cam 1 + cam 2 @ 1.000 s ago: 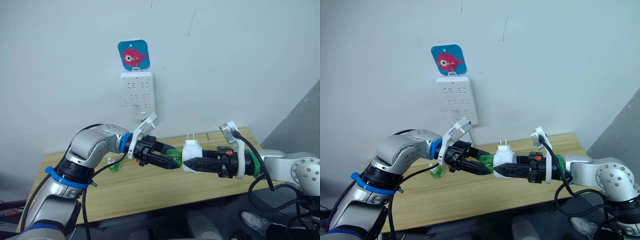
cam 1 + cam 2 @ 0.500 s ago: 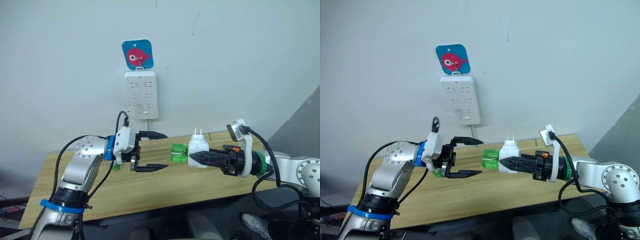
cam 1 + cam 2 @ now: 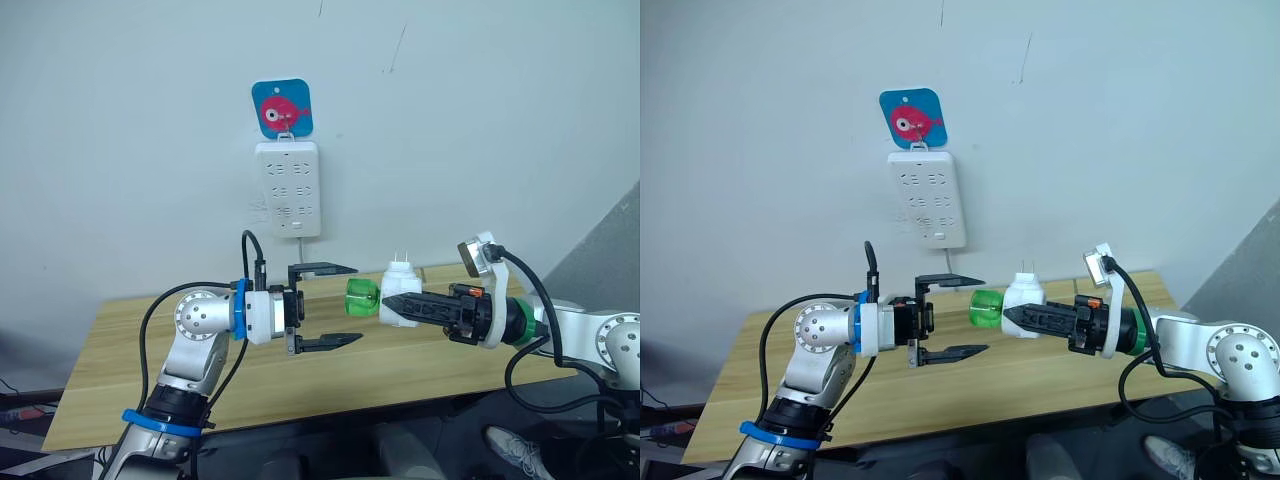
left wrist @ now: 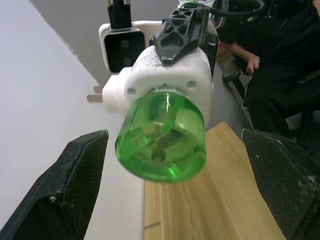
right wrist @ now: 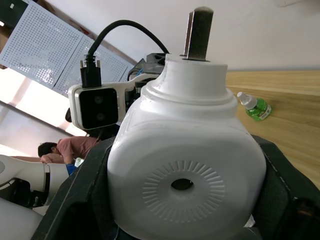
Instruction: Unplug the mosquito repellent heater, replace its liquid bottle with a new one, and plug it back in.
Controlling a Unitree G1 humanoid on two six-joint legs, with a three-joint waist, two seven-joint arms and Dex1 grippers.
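Your right gripper clamps the mosquito repellent heater above the tabletop. Bring your wide-open left gripper squarely around the green bottle, then close.

Both head eyes look forward and down over the worktop toward the wall, while each wrist camera faces the mosquito repellent heater close up from opposite sides.
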